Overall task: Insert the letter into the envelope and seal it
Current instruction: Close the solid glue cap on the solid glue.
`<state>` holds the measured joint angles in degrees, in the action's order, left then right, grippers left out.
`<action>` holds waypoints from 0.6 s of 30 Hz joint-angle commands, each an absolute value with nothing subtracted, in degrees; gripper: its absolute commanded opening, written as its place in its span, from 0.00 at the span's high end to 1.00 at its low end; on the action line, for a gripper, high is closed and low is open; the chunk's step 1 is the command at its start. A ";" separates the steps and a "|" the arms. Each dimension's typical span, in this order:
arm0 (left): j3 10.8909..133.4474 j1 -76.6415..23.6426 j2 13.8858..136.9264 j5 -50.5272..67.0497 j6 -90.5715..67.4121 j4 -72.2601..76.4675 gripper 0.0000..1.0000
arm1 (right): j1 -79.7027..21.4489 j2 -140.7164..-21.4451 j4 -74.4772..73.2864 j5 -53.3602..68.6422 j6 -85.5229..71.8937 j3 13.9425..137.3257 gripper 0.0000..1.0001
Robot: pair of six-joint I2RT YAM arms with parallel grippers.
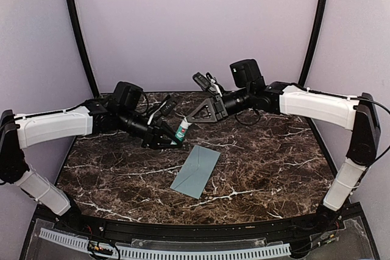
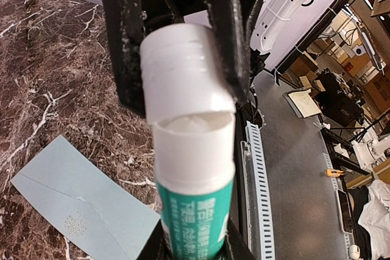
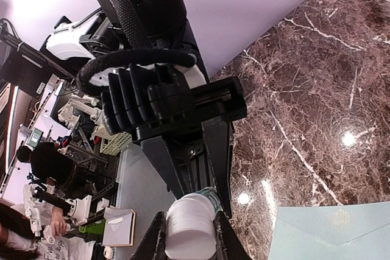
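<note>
Where both arms meet above the dark marble table point(image 1: 274, 162), holds a green-and-white glue stick point(image 1: 181, 131) in the air. Clamps its barrel with the left gripper point(image 1: 173, 139), jaws narrow around the printed green part. Pinches its white cap point(image 2: 183, 71) with the right gripper point(image 1: 190, 120), jaws likewise narrow. Shows the cap tilted and partly off, pale glue visible at the barrel's mouth. Has the pale blue-grey envelope point(image 1: 196, 170) flat on the table, just toward the near edge from the grippers, touching neither. Lies slantwise in the top view, pointed flap folded down, small embossed mark near the flap's tip.
</note>
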<state>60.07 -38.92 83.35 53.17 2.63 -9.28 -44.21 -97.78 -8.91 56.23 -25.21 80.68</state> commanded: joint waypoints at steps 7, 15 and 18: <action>62.31 -39.37 84.14 54.49 3.11 -9.63 1.00 | -46.26 -99.31 -16.12 56.16 -19.47 85.10 0.90; 62.49 -39.35 84.71 54.77 3.01 -9.89 1.00 | -47.01 -100.16 -18.69 57.20 -17.74 86.59 0.91; 62.57 -39.37 85.02 54.73 3.04 -9.99 1.00 | -47.33 -100.34 -19.98 57.13 -16.80 87.36 0.91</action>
<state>60.62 -38.94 84.75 54.50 2.63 -10.87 -44.75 -99.37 -18.20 55.24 -18.76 84.93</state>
